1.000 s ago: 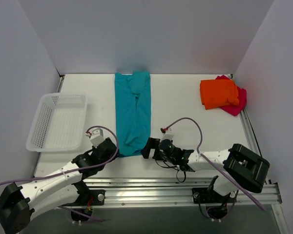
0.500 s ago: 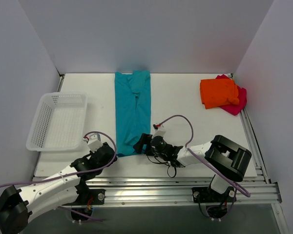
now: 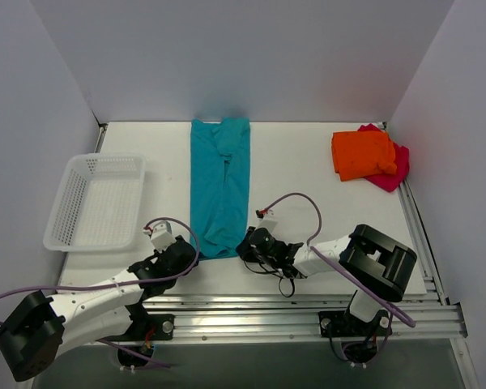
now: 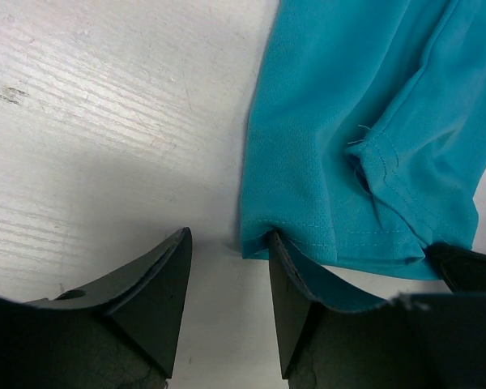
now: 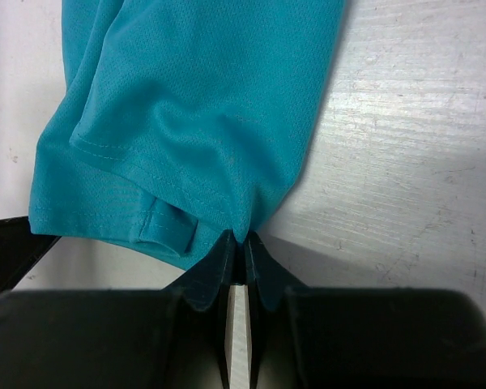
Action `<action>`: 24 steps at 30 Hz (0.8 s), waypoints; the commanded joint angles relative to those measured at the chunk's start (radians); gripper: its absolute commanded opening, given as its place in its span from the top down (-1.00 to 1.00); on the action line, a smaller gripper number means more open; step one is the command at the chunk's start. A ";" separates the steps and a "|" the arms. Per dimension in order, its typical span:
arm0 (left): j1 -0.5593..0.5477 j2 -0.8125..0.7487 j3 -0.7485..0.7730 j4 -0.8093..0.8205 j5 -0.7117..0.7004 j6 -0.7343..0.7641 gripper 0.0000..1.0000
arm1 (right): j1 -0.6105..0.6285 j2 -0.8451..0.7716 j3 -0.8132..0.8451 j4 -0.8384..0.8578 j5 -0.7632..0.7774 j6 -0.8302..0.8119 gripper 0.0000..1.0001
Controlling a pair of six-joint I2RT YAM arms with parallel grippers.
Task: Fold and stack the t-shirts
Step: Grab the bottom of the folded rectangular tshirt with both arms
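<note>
Right end effector (image 5: 236, 243) is pinched tight on the near right hem corner of the teal shirt (image 3: 219, 186), which lies as a long strip. The left end effector (image 4: 227, 247) straddles the near left corner, jaws apart. Best to close the left before lifting, then carry both corners evenly (uneven pulls skew folds). Pale walls enclose the white worktop (image 3: 300, 170). A mesh basket (image 3: 97, 203) sits left of the teal shirt, and the orange shirt (image 3: 362, 154) lies atop the pink shirt (image 3: 395, 174) to its far right.

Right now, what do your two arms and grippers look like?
The left arm and right arm are white shells with black joints, each trailing a looping purple cable. The left gripper and right gripper are black, with wedge-shaped fingers tapering to thin tips.
</note>
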 commanded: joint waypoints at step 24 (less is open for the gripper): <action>-0.012 -0.080 0.073 -0.016 -0.079 -0.030 -0.07 | -0.011 0.095 0.037 -0.046 0.019 -0.022 1.00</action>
